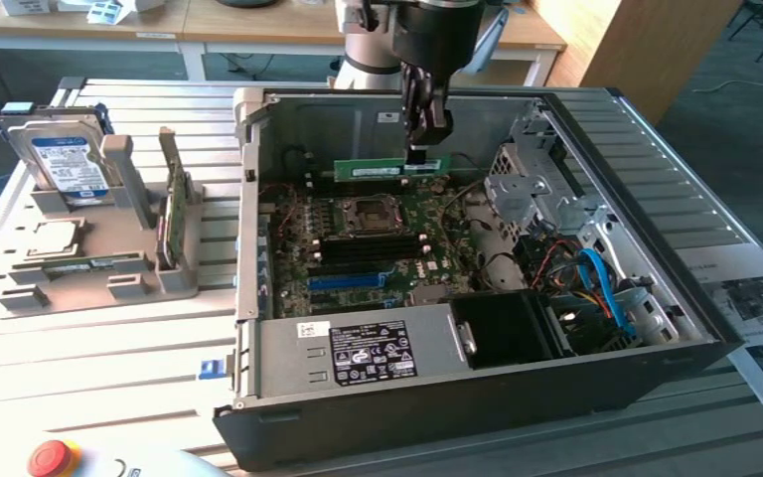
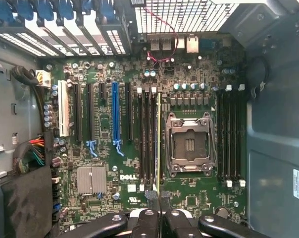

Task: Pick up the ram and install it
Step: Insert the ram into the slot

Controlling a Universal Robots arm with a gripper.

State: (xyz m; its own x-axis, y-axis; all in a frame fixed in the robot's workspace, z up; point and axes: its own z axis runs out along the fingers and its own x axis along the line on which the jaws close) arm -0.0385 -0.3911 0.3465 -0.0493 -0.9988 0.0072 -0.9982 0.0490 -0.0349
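The arm (image 1: 424, 40) reaches straight down into the open case (image 1: 488, 412), gripper (image 1: 420, 154) clamped on the ram (image 1: 375, 169), held level above the motherboard (image 1: 355, 253) near the far wall.

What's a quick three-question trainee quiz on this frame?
1. True or false: the fingers are open and hold nothing.
2. Where is the ram? A) lying on the hard drive B) held above the motherboard inside the case C) resting on the power supply
3. Fill in: among the black slots on the board, one long slot is ____ in colour.

Key: 1 false; 2 B; 3 blue.
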